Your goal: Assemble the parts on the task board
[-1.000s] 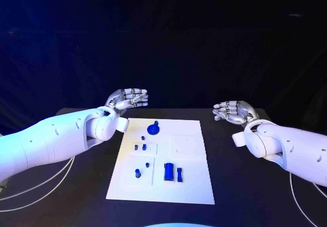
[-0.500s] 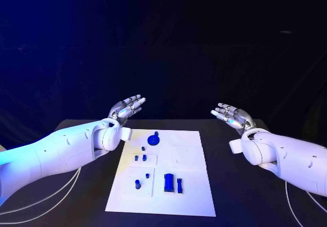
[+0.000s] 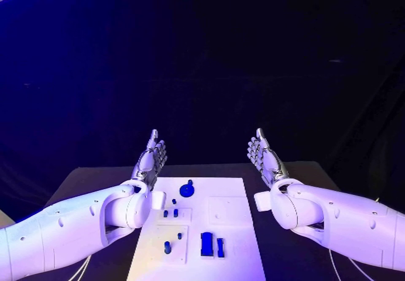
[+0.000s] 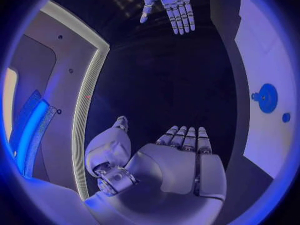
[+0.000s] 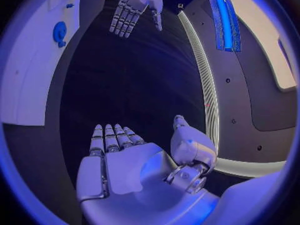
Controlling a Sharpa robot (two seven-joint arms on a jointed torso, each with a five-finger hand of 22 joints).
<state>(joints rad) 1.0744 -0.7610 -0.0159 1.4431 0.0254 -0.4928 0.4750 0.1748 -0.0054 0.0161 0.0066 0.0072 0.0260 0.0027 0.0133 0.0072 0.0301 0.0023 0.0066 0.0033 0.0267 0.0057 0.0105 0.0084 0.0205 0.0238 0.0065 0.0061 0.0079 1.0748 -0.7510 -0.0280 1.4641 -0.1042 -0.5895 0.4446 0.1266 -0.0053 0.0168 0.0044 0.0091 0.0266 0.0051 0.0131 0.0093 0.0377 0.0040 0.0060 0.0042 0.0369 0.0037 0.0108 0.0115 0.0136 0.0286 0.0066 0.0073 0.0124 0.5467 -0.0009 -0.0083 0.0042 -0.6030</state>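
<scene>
The white task board (image 3: 232, 231) lies in the middle of the black table. On it are a round blue part (image 3: 186, 190) at the far end, small blue parts (image 3: 171, 213) in the middle left, and two upright blue blocks (image 3: 208, 244) near me. My left hand (image 3: 150, 158) and right hand (image 3: 264, 155) are raised above the board's far end, flat, fingers straight and close together, holding nothing. The left wrist view shows my left hand (image 4: 181, 155), the right hand (image 4: 167, 5) opposite and the round part (image 4: 267, 97). The right wrist view shows my right hand (image 5: 125, 160), the left hand (image 5: 134, 7) and the round part (image 5: 60, 32).
The black table (image 3: 93, 181) stretches on both sides of the board. Shallow white recesses (image 3: 226, 211) mark the board's right half. Behind the table is a dark backdrop.
Both hands have risen and moved inward towards each other, and their curled fingers have straightened out. The head view has shifted; the parts lie as before.
</scene>
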